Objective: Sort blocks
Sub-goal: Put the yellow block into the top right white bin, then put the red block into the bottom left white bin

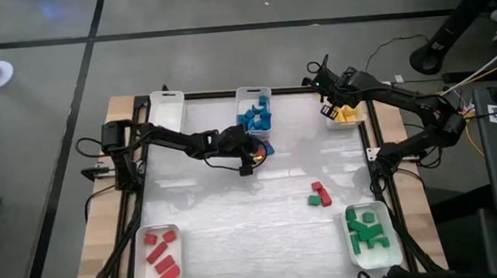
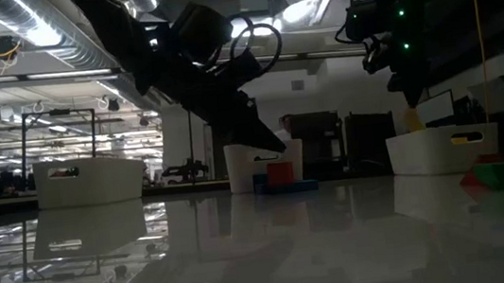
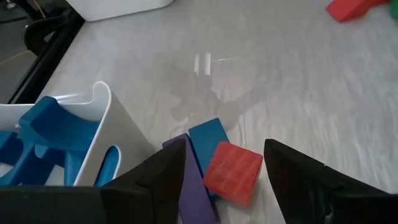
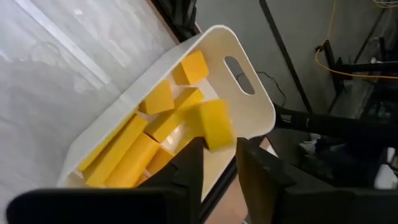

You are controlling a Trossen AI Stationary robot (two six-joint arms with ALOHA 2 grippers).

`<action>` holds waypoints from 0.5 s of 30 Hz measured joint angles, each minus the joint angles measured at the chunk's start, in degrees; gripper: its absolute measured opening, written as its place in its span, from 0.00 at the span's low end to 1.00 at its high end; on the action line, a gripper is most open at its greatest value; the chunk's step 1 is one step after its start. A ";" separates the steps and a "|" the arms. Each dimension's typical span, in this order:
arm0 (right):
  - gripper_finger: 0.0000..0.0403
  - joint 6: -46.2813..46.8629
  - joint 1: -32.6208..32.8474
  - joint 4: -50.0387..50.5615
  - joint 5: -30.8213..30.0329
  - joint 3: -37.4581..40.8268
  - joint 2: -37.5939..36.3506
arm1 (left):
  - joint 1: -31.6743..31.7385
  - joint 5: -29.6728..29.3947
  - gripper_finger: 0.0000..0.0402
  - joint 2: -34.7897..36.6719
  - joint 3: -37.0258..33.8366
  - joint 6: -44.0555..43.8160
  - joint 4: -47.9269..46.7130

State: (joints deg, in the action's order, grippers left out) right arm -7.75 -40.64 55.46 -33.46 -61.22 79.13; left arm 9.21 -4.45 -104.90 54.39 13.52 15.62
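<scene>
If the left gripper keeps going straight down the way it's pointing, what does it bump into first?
Probably the red block: it sits right between the left gripper's open fingers, beside a blue block and a purple block. Depth is hard to judge here.

Ahead of the left tool (image 3: 225,163), open bench (image 3: 298,87) runs clear to the far red block (image 3: 346,9), but beside it the blue-block tray's wall (image 3: 118,124) crowds a purple block (image 3: 193,186), blue block (image 3: 206,137) and red cube (image 3: 233,173).
</scene>
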 joint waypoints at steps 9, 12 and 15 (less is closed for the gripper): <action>0.46 0.02 0.11 0.17 -1.86 -0.01 0.00 | 0.00 0.24 0.51 0.00 0.00 -0.07 0.00; 0.51 0.02 0.11 0.11 -1.54 0.00 0.00 | 0.00 2.81 0.51 0.00 0.00 -0.07 -0.10; 0.54 0.02 0.11 0.03 -1.48 -0.01 0.00 | 0.00 3.33 0.51 0.00 0.00 0.42 -0.10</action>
State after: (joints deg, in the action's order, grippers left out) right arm -7.73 -40.53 55.49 -34.94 -61.23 79.13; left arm 9.21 -1.12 -104.90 54.39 13.94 15.52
